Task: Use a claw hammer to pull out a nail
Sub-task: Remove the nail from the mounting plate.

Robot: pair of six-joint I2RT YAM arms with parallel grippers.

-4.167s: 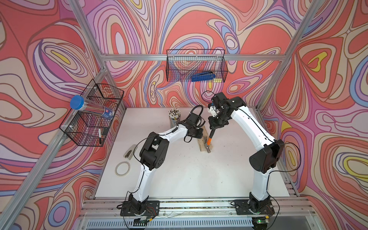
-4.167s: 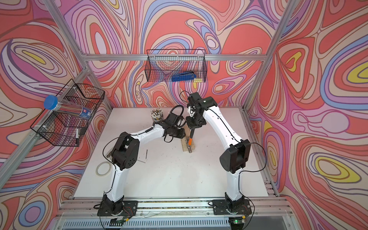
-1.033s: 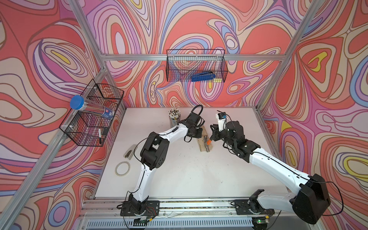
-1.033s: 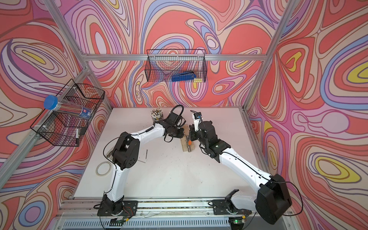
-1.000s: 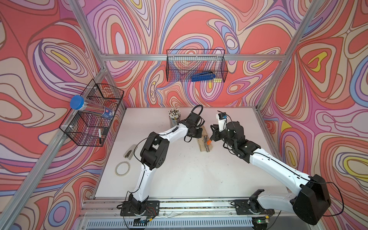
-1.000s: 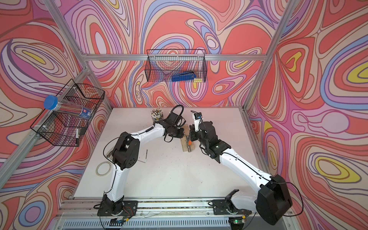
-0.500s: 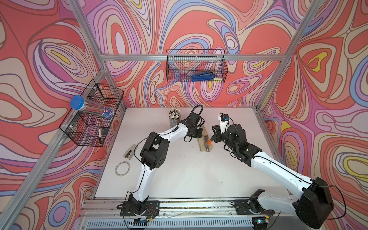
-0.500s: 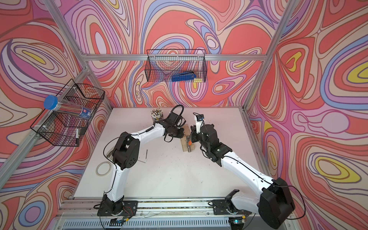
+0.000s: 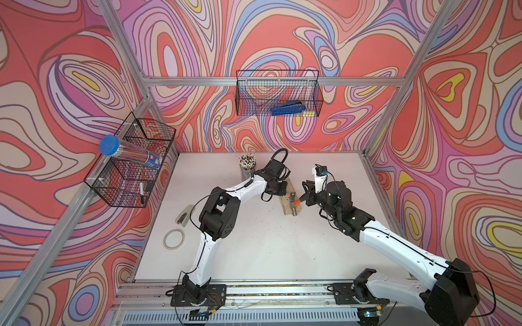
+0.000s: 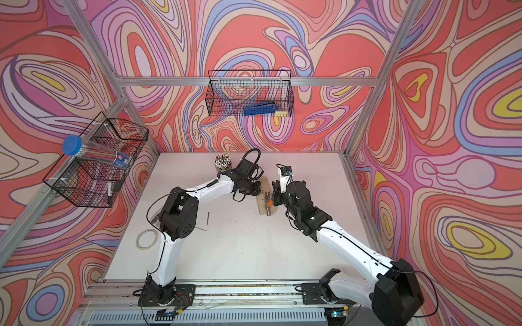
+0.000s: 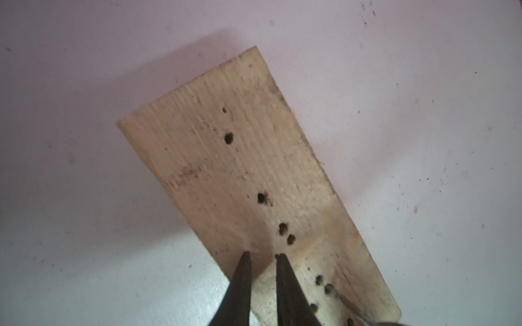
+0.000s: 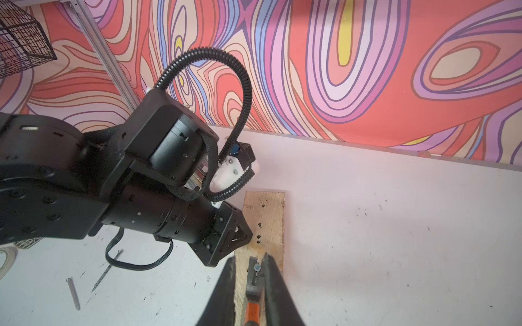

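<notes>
The hammer (image 12: pixel 254 286) lies with its steel head on the plank (image 12: pixel 268 214), on the half that is nearer to the arm bases. Its orange handle points toward the right arm. The right gripper (image 12: pixel 250 261) is closed on this handle. In the top left view the fingers hold its black grip, with the orange part between them and the head. A nail (image 12: pixel 257 266) sits in the fork of the hammer, and its bright head shows between the two prongs. Whether its tip is in the wood, I cannot tell.

The left gripper (image 11: pixel 262 254) stands over the other half of the plank and points down. Its fingers are only a little apart, with nothing between them, and their tips rest on the wood beside a row of dark nail holes.

In both top views the plank lies a little slanted on the white table (image 9: pixel 254 254), between the two wrists and toward the back. The left arm reaches to it from one side and the right arm from the other, bent low over the table.

Two loose nails (image 12: pixel 73 293) lie on the table under the left arm, well apart from the plank. A cup of pencils (image 9: pixel 247 166) stands just behind the left wrist. A tape ring (image 9: pixel 174 239) lies near the table's left edge. On the back wall hangs a wire basket (image 9: pixel 245 93) with a blue tool (image 9: pixel 288 108) inside.
</notes>
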